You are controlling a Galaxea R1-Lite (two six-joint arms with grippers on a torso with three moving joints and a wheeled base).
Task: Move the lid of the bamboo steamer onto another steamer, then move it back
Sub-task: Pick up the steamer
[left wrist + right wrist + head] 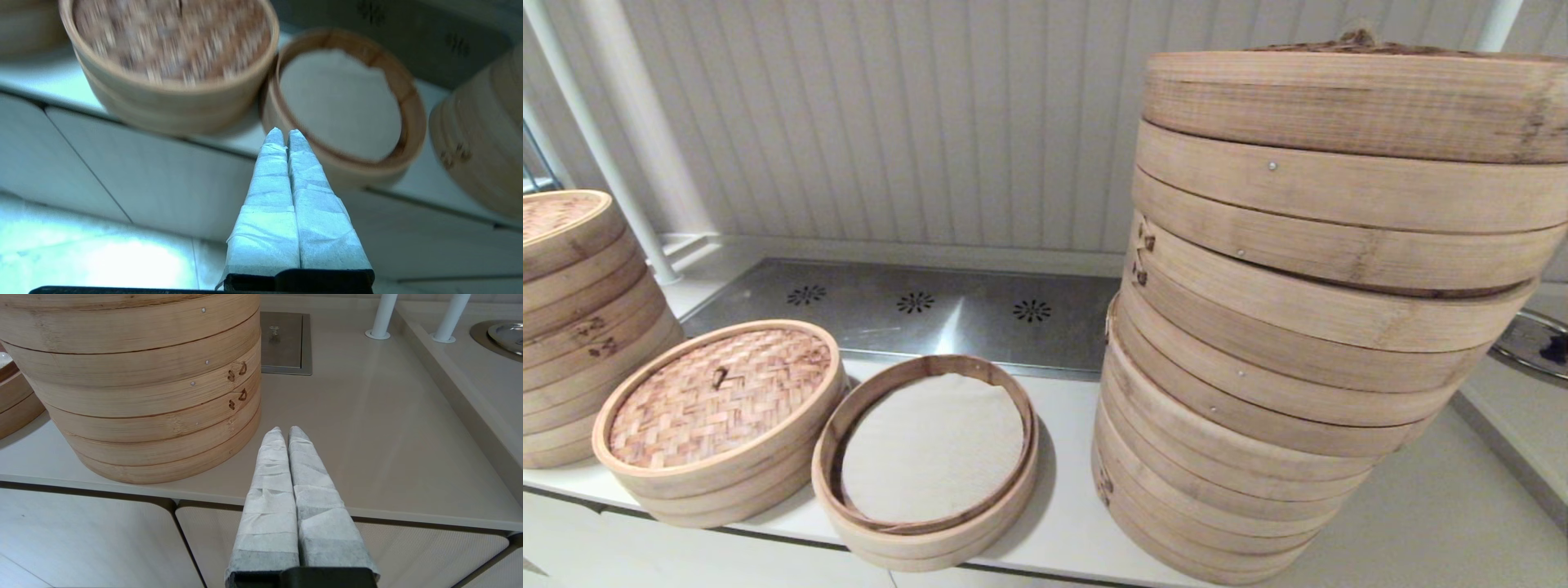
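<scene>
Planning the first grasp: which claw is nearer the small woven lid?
Left. The left claw, shut, hangs off the counter edge before the bamboo steamer lid; the right claw, shut, sits to the right of the tall stack.
</scene>
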